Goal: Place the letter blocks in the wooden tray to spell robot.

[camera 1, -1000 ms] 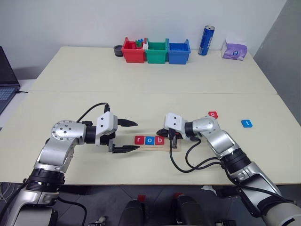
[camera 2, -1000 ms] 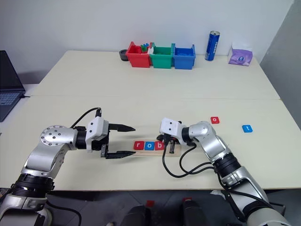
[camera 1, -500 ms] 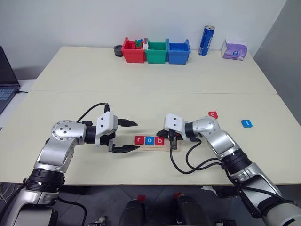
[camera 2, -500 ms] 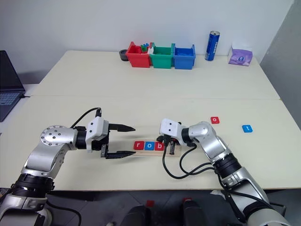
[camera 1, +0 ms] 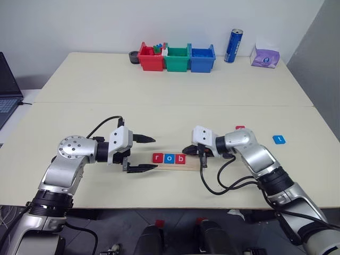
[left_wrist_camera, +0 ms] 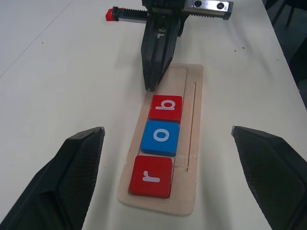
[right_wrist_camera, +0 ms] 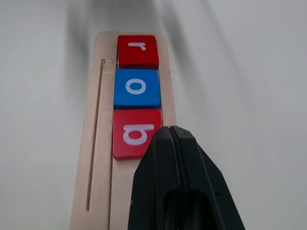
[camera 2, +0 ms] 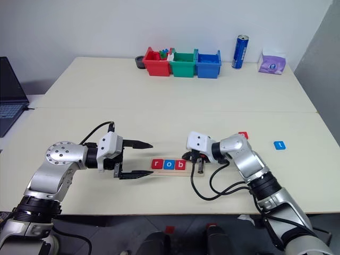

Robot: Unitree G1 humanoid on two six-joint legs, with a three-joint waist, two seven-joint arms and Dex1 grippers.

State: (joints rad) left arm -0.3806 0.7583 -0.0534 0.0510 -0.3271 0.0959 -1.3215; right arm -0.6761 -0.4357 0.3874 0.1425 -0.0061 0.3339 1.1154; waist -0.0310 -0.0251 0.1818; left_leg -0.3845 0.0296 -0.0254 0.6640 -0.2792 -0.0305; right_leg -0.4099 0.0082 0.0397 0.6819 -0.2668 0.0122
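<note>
The wooden tray [left_wrist_camera: 190,98] lies on the table between my two arms. Three letter blocks sit in a row in it: red "r" [camera 1: 158,158], blue "o" [camera 1: 169,158] and red "b" [camera 1: 180,159]. My right gripper [camera 1: 187,150] is shut with nothing in it, its tip just at the free end of the "b" block [right_wrist_camera: 135,133]. My left gripper [camera 1: 149,154] stands open off the tray's left end, holding nothing. A blue "t" block [camera 1: 278,139] lies loose at the right. Another red block [camera 1: 240,128] peeks out behind my right forearm.
Red [camera 1: 150,58], green [camera 1: 176,59] and blue [camera 1: 202,59] plastic bins stand in a row at the table's far edge. A blue can [camera 1: 232,46] and a tissue pack [camera 1: 264,55] are to their right. A laptop [camera 1: 8,90] sits at the far left.
My right arm has drawn back to the right, its fingers still over the tray's right part, and now covers most of the loose red block. The left arm and the tray's blocks have not moved.
</note>
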